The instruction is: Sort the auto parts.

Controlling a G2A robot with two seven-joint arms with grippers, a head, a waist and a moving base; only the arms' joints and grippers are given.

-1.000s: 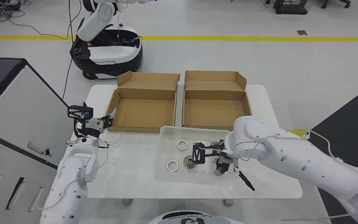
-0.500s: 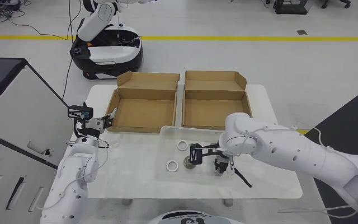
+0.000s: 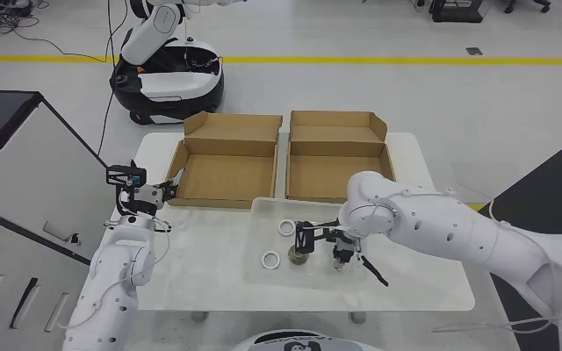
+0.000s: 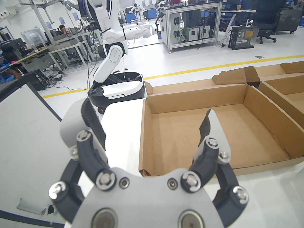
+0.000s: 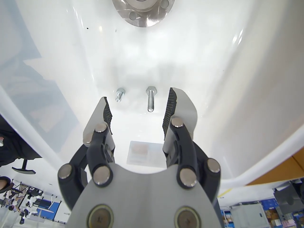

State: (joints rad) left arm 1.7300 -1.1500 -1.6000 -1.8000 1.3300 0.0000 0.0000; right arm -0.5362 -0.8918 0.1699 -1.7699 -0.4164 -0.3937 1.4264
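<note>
We see the right gripper (image 5: 138, 97) spread, empty, over the tray (image 5: 213, 48), long bolt (image 5: 150, 100) near its tips; left gripper (image 4: 147, 110) wide, beside box (image 4: 213, 131).

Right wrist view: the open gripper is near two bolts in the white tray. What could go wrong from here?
The long bolt and short bolt lie close together just beyond the right gripper; closing might catch both or flick one aside. The tray looks smooth and curved, so a nudged bolt may roll away.
</note>
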